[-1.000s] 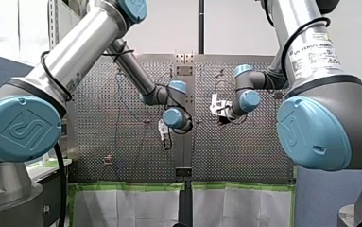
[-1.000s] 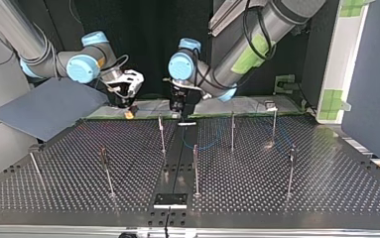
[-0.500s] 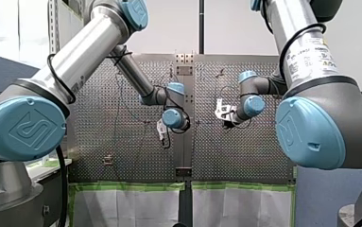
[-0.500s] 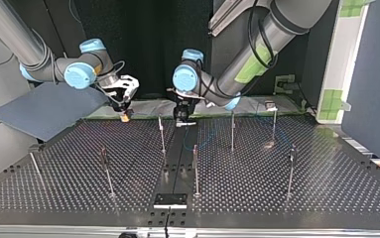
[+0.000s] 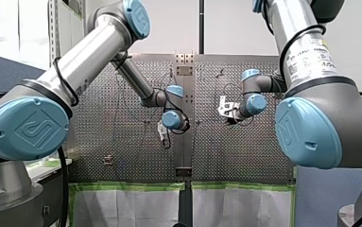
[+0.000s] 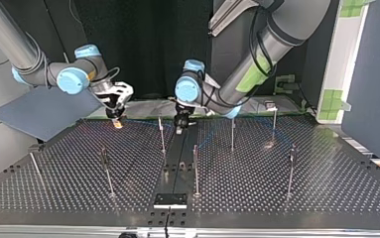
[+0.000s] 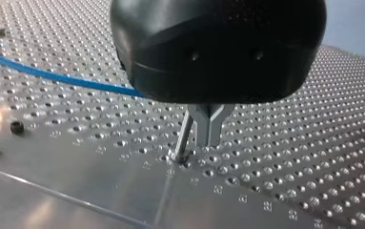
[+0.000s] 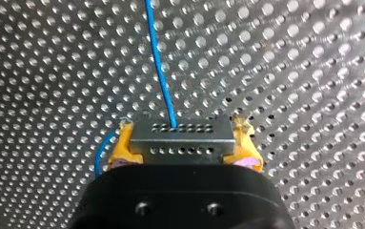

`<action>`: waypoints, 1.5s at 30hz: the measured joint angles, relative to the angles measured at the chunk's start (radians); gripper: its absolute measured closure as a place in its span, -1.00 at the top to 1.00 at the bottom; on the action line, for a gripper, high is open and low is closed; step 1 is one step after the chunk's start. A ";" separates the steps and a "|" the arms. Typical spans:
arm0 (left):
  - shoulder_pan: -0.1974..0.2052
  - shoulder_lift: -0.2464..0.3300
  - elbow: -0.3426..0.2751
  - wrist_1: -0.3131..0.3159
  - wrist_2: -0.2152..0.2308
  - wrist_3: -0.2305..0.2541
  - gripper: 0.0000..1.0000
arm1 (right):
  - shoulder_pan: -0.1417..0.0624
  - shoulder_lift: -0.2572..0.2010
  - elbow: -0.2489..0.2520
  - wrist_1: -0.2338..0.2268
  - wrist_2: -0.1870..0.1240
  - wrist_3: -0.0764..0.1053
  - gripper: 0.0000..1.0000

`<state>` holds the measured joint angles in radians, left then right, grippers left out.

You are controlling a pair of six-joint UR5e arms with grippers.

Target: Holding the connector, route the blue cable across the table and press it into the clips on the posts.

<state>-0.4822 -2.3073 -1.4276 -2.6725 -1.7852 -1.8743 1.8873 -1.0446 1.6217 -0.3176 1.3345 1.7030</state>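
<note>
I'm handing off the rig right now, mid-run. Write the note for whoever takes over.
Right pincer: shut on the connector, a yellow pad on each side. The blue cable leads out ahead of it.
Left pincer: fingers together, tips low over the perforated table beside a post. The cable runs past it; no grip on it shows.
Done: connector held, cable lying across the table.
Left: the cable already runs by way of the posts on the right side of the table, so only the rest of the clipping seems outstanding.
</note>
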 joint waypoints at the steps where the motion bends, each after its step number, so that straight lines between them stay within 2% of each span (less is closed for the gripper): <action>1: 0.001 -0.002 0.009 -0.008 0.001 0.002 -0.97 | -0.002 0.000 -0.003 0.000 0.000 0.000 -1.00; 4: 0.004 -0.005 0.036 -0.035 0.001 0.011 -0.90 | -0.009 0.001 -0.009 0.000 0.002 -0.002 -1.00; 5: 0.004 -0.006 0.043 -0.043 0.000 0.013 -0.72 | -0.011 0.001 -0.010 0.000 0.002 -0.003 -1.00; 6: 0.004 -0.006 0.051 -0.053 -0.004 0.017 -0.41 | -0.014 0.002 -0.011 -0.001 0.002 -0.005 -1.00; 7: 0.003 -0.006 0.054 -0.061 -0.007 0.020 -0.41 | -0.015 0.002 -0.012 -0.001 0.001 -0.006 -1.00; 8: 0.002 -0.006 0.057 -0.067 -0.011 0.023 -0.20 | -0.016 0.002 -0.013 -0.002 0.001 -0.008 -1.00; 9: 0.000 -0.006 0.059 -0.075 -0.016 0.030 0.20 | -0.017 0.003 -0.015 -0.002 0.000 -0.010 -1.00; 10: -0.002 -0.006 0.061 -0.080 -0.021 0.037 0.20 | -0.018 0.003 -0.015 -0.003 0.000 -0.012 -1.00; 11: -0.004 -0.006 0.061 -0.084 -0.025 0.044 0.44 | -0.019 0.003 -0.016 -0.003 -0.001 -0.014 -1.00; 12: -0.007 -0.006 0.062 -0.090 -0.032 0.052 0.80 | -0.019 0.003 -0.016 -0.003 -0.001 -0.017 -1.00; 13: -0.009 -0.006 0.062 -0.095 -0.037 0.056 0.80 | -0.019 0.004 -0.016 -0.003 -0.001 -0.020 -1.00; 14: -0.012 -0.005 0.062 -0.102 -0.042 0.060 1.00 | -0.019 0.004 -0.016 -0.002 -0.001 -0.023 -1.00; 18: -0.022 -0.004 0.062 -0.141 -0.069 0.077 1.00 | -0.019 0.005 -0.017 -0.004 0.000 -0.032 -1.00; 26: -0.054 0.002 0.062 -0.221 -0.134 0.101 1.00 | -0.020 0.005 -0.018 -0.009 -0.003 -0.035 -1.00; 30: -0.083 0.030 0.052 -0.256 -0.155 0.105 1.00 | -0.020 0.005 -0.019 -0.008 -0.007 -0.036 -1.00; 36: -0.134 0.075 0.036 -0.274 -0.163 0.098 1.00 | -0.020 0.005 -0.019 -0.007 -0.009 -0.039 -1.00; 45: -0.192 0.090 -0.015 -0.266 -0.167 0.089 1.00 | -0.021 0.005 -0.021 -0.004 -0.009 -0.036 -1.00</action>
<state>-0.6741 -2.2177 -1.4422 -2.9386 -1.9522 -1.7849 1.8658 -1.0397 1.6004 -0.3215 1.3255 1.6665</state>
